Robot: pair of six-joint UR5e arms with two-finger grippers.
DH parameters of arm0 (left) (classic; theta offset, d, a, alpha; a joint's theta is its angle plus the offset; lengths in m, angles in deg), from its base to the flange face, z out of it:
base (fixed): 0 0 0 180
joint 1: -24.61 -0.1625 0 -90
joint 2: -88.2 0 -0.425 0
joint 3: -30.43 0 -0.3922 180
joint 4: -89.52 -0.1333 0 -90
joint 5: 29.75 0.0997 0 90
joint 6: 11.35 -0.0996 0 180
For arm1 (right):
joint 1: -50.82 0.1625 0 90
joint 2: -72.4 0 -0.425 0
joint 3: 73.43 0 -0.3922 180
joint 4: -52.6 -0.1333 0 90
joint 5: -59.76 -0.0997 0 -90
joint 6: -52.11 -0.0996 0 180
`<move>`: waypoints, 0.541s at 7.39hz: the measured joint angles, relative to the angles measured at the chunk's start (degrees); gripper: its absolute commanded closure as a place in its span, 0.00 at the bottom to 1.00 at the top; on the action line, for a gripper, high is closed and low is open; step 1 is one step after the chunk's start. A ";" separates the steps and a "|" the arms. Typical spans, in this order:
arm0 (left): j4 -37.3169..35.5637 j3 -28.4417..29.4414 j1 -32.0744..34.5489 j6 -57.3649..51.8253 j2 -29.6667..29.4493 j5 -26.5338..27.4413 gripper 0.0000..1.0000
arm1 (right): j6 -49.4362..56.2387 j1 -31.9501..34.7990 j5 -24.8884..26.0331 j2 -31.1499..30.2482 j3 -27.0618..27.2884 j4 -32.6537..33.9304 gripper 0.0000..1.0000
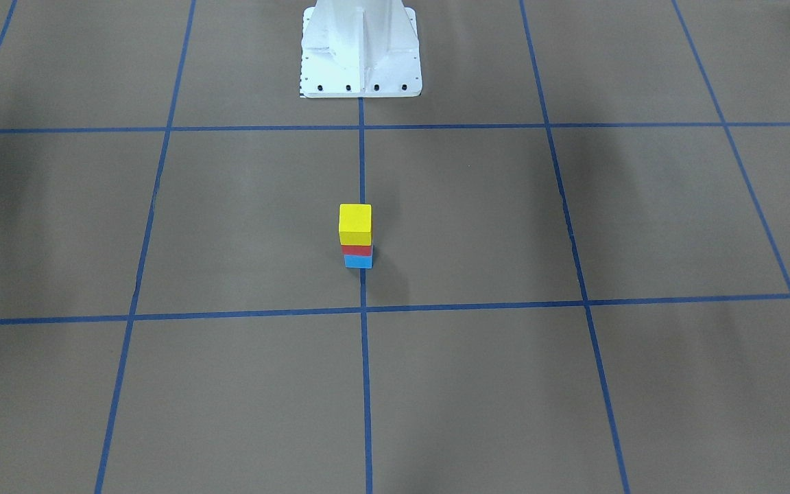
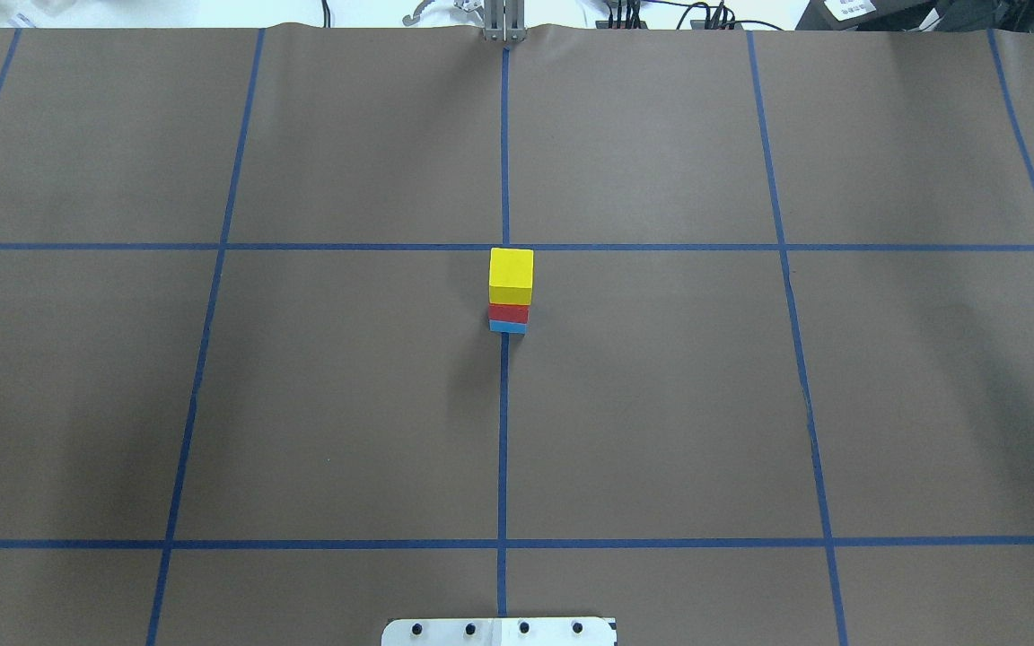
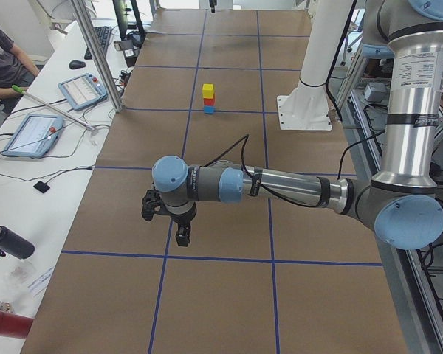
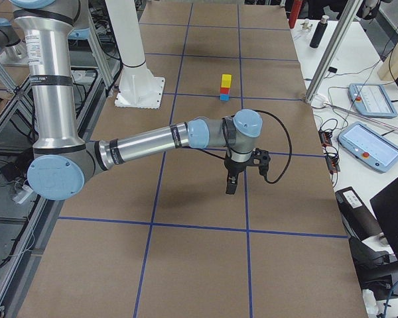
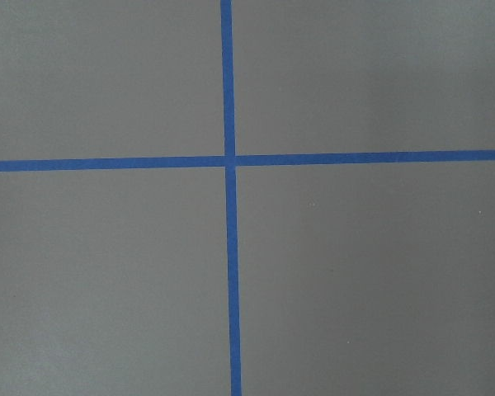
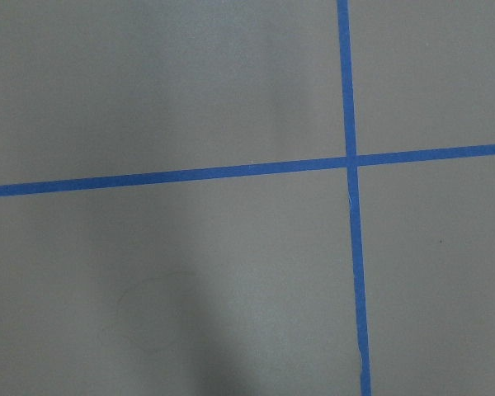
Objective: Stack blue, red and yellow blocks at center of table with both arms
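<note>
A stack stands at the table's center: the yellow block (image 1: 355, 224) on top, the red block (image 1: 357, 250) in the middle, the blue block (image 1: 358, 261) at the bottom. It also shows in the overhead view, with the yellow block (image 2: 511, 276), red block (image 2: 509, 313) and blue block (image 2: 507, 327). Both side views show the stack far off (image 3: 207, 98) (image 4: 225, 87). My left gripper (image 3: 181, 237) shows only in the exterior left view, far from the stack, and my right gripper (image 4: 230, 185) in both exterior views. I cannot tell whether either is open or shut.
A white post (image 1: 361, 51) stands at the table's edge behind the stack. Blue tape lines (image 2: 503, 431) divide the brown table into squares. Both wrist views show only bare table and tape crossings. Tablets (image 3: 31, 134) and an operator (image 3: 1, 59) are beside the table.
</note>
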 measured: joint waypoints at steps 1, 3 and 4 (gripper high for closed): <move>0.02 -0.01 0.00 -0.04 -0.03 0.00 0.00 | 1.74 0.57 -0.06 -0.28 -0.27 0.00 0.00; 0.03 0.02 -0.01 -0.07 -0.04 0.03 0.00 | 5.28 2.42 -0.39 -1.15 -0.67 0.01 0.00; 0.03 0.11 -0.05 -0.04 -0.04 0.02 0.00 | 6.23 3.10 -0.45 -1.57 -0.71 -0.06 0.00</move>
